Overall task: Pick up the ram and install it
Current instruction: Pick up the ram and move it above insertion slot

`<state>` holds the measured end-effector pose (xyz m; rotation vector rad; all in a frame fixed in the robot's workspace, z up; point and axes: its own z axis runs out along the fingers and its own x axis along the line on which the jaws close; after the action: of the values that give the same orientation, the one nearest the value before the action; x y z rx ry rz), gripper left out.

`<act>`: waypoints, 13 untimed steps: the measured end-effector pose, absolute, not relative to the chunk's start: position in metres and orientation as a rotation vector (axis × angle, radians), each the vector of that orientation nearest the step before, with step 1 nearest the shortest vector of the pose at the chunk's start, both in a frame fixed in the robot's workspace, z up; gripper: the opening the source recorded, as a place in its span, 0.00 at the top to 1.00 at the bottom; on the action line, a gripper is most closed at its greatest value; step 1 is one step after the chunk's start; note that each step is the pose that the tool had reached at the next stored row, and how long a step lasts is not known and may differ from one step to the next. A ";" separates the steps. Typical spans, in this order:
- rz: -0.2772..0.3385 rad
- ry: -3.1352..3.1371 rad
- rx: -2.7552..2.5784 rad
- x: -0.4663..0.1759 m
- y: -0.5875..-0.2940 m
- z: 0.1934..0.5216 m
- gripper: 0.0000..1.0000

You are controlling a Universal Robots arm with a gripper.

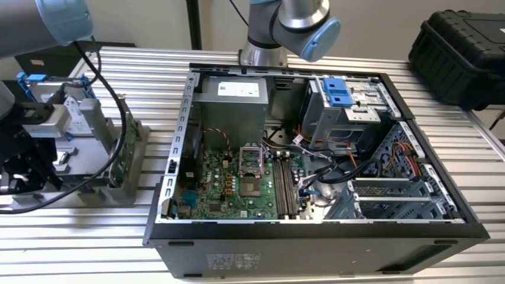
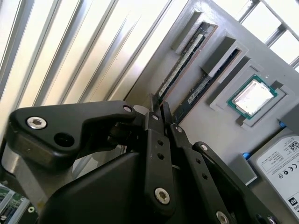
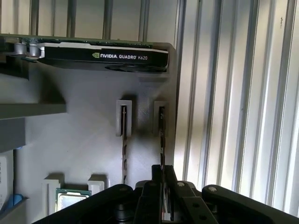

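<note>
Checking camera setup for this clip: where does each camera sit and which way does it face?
Exterior view: off the arm, above the table, looking down into the open computer case; the arm shows, gray holder on the exterior view's left.
First wrist view: on the arm, facing past the gripper at the holder's ram sticks and graphics card.
Second wrist view: on the arm, facing past the gripper at ram sticks, processor, hard drive.
Shared: both wrist views show gripper, ram sticks, processor.
</note>
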<state>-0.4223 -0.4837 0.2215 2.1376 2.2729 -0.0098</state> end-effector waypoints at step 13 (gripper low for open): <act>-0.010 2.273 2.138 -0.422 -0.484 0.224 1.00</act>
<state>-0.4223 -0.4837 0.2238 2.1377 2.2729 -0.0101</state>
